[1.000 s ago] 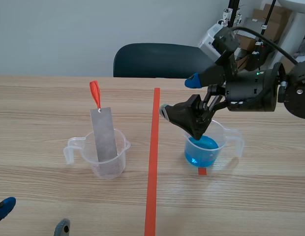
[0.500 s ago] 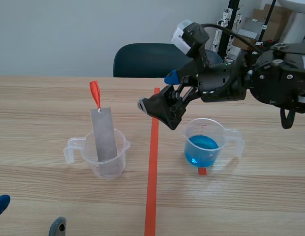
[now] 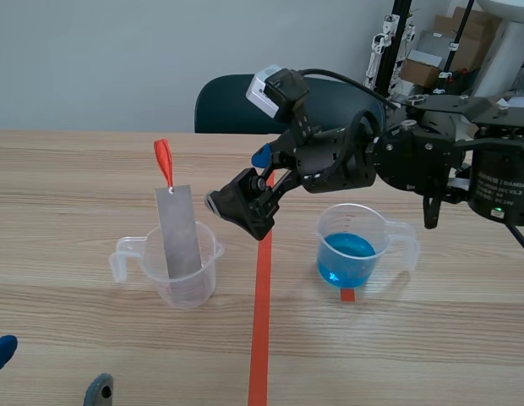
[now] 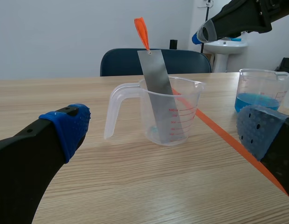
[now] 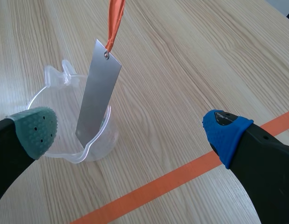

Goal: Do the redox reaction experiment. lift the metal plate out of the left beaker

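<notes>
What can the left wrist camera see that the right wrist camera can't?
Only the left wrist view: the beaker of blue liquid, a chair and the open left gripper. Only the right wrist view: the inside of the clear beaker, seen from above. Both: the metal plate with its orange ribbon leaning in that beaker, the orange tape and the open right gripper.

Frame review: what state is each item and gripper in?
Clear plastic left beaker: upright.
Grey metal plate with orange ribbon: leaning inside that beaker, ungripped.
Clear plastic right beaker: upright, part filled with blue liquid.
Right gripper: open, empty, raised near the plate.
Left gripper: open, empty.
</notes>
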Motion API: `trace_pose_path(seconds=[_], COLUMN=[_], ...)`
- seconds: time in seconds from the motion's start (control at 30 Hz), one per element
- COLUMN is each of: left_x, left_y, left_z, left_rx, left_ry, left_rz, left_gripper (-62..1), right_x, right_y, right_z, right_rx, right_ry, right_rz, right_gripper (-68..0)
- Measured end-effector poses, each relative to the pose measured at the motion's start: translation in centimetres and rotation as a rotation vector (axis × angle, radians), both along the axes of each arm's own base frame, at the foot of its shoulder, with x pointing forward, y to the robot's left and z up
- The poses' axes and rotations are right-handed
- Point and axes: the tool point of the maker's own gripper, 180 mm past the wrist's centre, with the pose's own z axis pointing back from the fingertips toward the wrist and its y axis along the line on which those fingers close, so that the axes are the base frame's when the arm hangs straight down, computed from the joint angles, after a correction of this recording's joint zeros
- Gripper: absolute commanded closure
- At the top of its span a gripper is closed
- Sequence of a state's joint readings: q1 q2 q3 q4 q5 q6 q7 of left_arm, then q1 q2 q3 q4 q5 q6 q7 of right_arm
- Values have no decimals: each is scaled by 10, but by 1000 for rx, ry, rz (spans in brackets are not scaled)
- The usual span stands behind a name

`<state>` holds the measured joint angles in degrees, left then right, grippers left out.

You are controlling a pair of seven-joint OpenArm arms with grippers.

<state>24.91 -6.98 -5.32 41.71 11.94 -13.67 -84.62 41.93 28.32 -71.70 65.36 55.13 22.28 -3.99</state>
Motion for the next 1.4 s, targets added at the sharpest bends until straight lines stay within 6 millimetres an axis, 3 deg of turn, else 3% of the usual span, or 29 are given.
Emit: trace_pose_path(seconds=[0.47,0.8,1.4], left_x=[0,0,0], left_y=[0,0,1], left_z=[0,0,0], left_rx=[0,0,3], left_ry=[0,0,0], left_rz=[0,0,-2], left_gripper=[-623,-623,-623], right_x=[11,13,17], right_y=[16,40,53], right_z=[-4,7,-12], right_rx=[11,35,29], right_ry=[15,-1,56], right_rz=[-14,16,1], right_gripper=[-665,-665,-665])
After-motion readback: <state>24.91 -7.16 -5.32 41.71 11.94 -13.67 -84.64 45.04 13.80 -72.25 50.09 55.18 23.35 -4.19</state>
